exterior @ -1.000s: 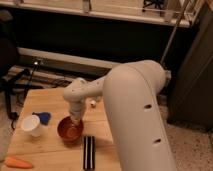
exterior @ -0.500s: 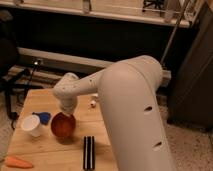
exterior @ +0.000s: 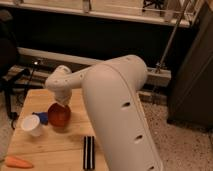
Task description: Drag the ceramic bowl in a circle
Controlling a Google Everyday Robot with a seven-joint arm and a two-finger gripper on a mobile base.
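Gripper (exterior: 61,102) down at the top edge of the bowl (exterior: 59,116), jaws pinched shut on the rim, with most of the fingers tucked under the wrist. And the bowl is on the move! Half a second ago it sat nearer the front edge of the table (exterior: 55,145); now it has slid back across the wood and a touch to the left, gripper and bowl travelling together. A full second ago it was further right again, so the path is curving. The orange-red bowl looks tipped, its glossy inside turned to the camera.

Over to the arm (exterior: 120,115): a huge white upper section fills the right half of the picture, rising from the bottom edge. From its top a slimmer forearm reaches left to a rounded wrist, which bends straight down over the bowl.

Round about, nothing else has budged. A white cup (exterior: 31,125) stands upright to the left of the bowl, and a small blue thing (exterior: 42,118) sits between the two, close against both. A carrot (exterior: 17,161) lies at the front left corner, well apart. A black ridged bar (exterior: 89,152) lies near the front edge, just beside the arm's bulk, which hides the right side of the table. Behind all this, a dark wall and a metal pole (exterior: 172,37)
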